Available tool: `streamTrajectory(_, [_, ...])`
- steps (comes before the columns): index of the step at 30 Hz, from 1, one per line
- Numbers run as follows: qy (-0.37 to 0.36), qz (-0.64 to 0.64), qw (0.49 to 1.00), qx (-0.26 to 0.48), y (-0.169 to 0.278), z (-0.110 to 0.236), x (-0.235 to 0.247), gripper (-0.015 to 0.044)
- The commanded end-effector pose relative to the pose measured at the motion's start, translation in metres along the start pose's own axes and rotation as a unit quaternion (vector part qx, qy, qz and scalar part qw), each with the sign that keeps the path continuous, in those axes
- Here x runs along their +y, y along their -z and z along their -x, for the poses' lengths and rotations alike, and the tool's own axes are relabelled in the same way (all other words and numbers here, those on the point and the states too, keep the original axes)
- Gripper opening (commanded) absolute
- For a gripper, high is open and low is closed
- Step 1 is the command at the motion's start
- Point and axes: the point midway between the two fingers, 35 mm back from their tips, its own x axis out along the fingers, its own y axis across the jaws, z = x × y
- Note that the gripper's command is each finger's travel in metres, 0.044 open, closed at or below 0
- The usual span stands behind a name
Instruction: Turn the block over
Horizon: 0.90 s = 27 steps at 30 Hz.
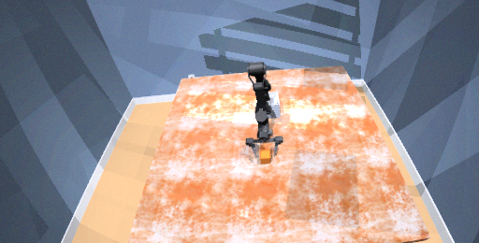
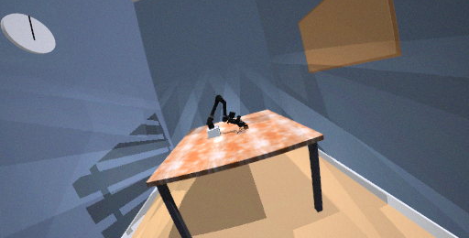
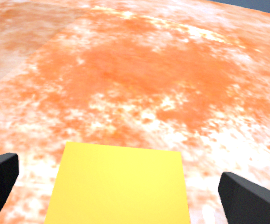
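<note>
The block [image 1: 265, 156] [image 3: 118, 187] is orange-yellow. In the wrist view its plain yellow upper face shows at the bottom centre, with no mark on it; its other sides are hidden there. It appears to rest on the table [image 1: 210, 207] [image 2: 197, 159] [image 3: 136, 65]. My gripper [image 1: 265, 153] [image 3: 121, 173] is open around the block, one finger on each side, with a gap at both sides in the wrist view. In the exterior view the gripper [image 2: 245, 126] is low over the table, and the block is too small to make out clearly. The marked side is not visible.
The black arm [image 1: 262, 100] [image 2: 221, 100] reaches forward from the back part of the table. A white box [image 1: 275, 107] [image 2: 213, 133] stands beside the arm's base. Shadows fall on the table and the walls.
</note>
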Motion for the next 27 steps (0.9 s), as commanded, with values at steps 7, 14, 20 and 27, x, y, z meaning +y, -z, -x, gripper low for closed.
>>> streamTrajectory(7, [-0.003,-0.004,0.993,0.12,-0.022,-0.001,0.0,0.044])
streamTrajectory(14, [-0.001,0.001,0.978,0.207,-0.056,0.035,0.0,0.044])
streamTrajectory(20, [-0.002,0.002,0.969,0.246,-0.051,0.049,0.001,0.044])
streamTrajectory(27, [-0.002,0.002,0.969,0.246,-0.051,0.049,0.001,0.044])
